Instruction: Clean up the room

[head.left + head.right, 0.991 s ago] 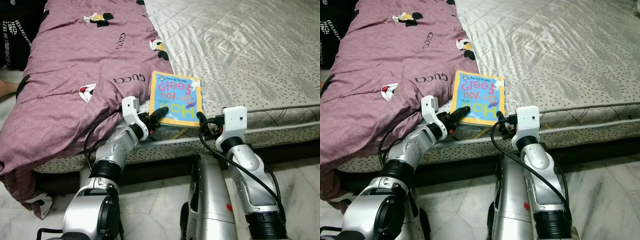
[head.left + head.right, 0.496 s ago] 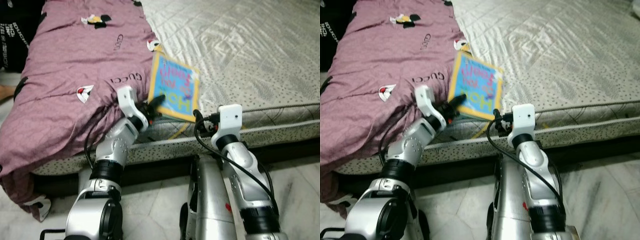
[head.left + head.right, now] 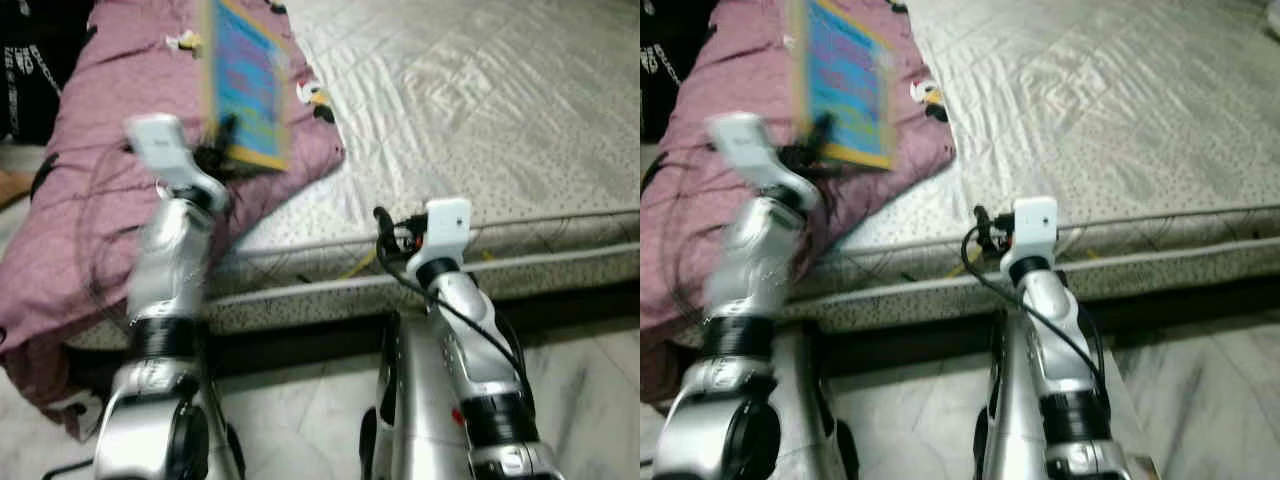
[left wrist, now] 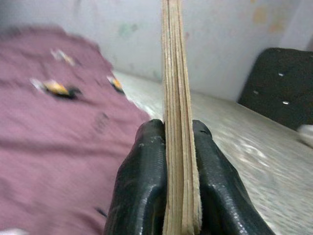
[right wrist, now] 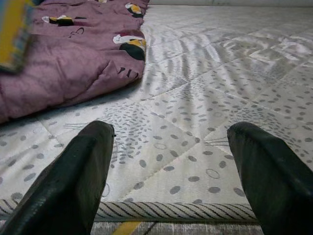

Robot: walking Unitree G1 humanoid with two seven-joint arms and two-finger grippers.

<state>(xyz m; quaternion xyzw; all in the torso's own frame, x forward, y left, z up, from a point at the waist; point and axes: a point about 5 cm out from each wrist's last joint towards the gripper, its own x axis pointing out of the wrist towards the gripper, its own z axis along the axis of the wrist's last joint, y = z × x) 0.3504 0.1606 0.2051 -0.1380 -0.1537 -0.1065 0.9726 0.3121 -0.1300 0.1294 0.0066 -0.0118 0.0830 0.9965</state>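
A picture book with a blue cover and yellow border stands upright in the air above the purple blanket, blurred by motion. My left gripper is shut on its lower edge. In the left wrist view both black fingers press the stacked page edges of the book between them. My right gripper stands open at the mattress's front edge, level with the quilted top, with nothing between its fingers. In the left eye view the right gripper sits right of the blanket's corner.
The pale quilted mattress spreads to the right and back. The blanket hangs over the bed's left front corner. A dark printed cloth lies at the far left. Marble floor runs below the bed edge.
My left arm has lifted the book off the mattress edge and swung it up and left over the blanket. The right gripper stays low at the bed edge, apart from the book.
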